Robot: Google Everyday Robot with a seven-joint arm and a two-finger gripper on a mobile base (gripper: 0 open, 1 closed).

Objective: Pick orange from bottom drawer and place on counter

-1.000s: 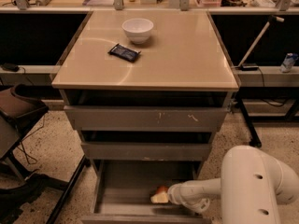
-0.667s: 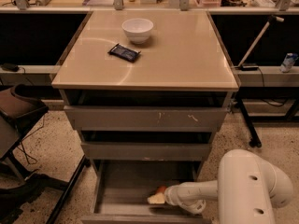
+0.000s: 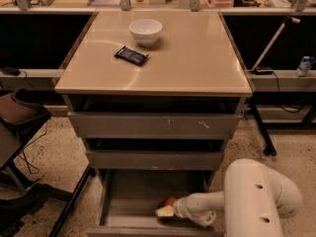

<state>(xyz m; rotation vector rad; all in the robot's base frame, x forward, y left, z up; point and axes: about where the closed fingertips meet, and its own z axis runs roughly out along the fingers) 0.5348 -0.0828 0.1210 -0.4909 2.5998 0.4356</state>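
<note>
Saw the gripper low inside the open bottom drawer, against or just beside the orange. Could not tell its hold. Risked rolling the orange away, or striking the drawer above on lifting.

Warm, dim light from above puts a pale sheen on the counter and a soft shadow beside the white bowl — the bottom drawer, where the gripper sits low, lies in shade.
</note>
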